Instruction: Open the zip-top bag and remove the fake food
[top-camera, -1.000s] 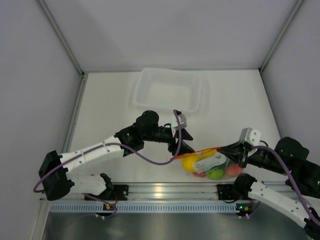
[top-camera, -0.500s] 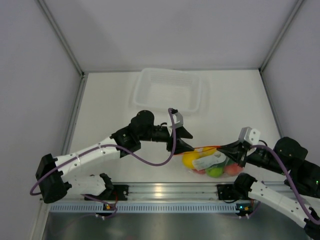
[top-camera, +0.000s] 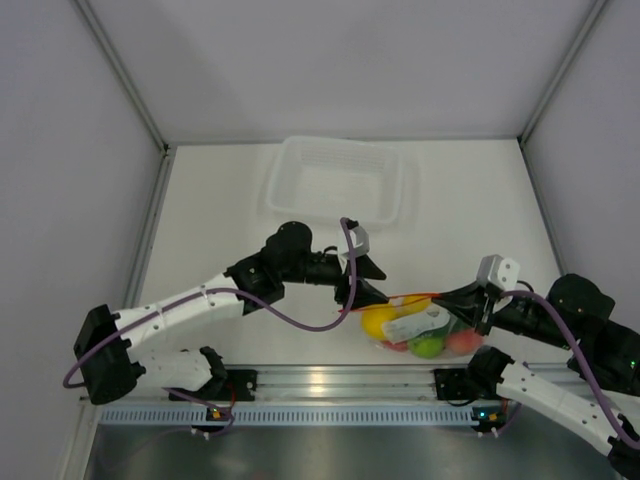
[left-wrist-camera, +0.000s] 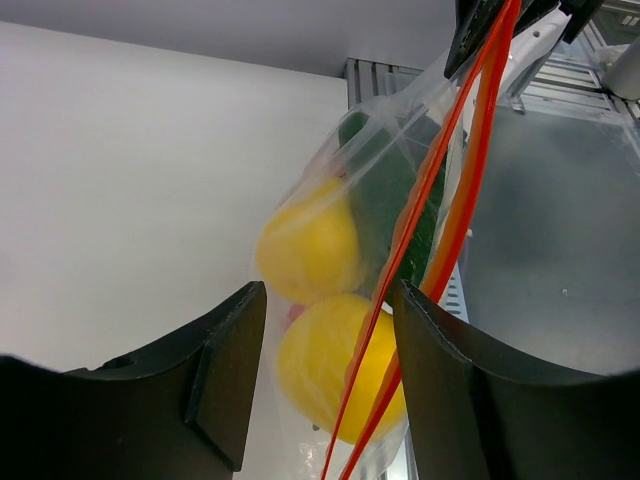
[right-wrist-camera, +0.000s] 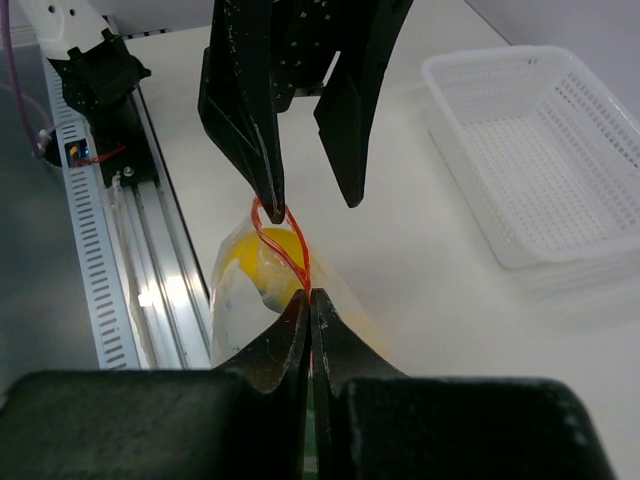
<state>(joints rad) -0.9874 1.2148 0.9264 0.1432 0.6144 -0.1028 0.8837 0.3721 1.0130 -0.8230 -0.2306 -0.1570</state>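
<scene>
1. The right end effector (right-wrist-camera: 310, 298) was clamped together on the orange zip strip (right-wrist-camera: 290, 245) of the zip-top bag (top-camera: 425, 328).
2. The left end effector (left-wrist-camera: 328, 300) held its fingers apart at the strip's other end, one tip just beside it.
3. The fake food, yellow rounds (left-wrist-camera: 305, 250) and a dark green cucumber (left-wrist-camera: 385, 190), sat inside the bag, near the bench's (top-camera: 220, 200) front edge.
4. A white basket (top-camera: 335, 180) lay well behind.

Bright, even light is given from above; only soft shadows are cast. Glare is seen on the metal rail (top-camera: 318, 377). The wrist views' near foreground is blurred.
</scene>
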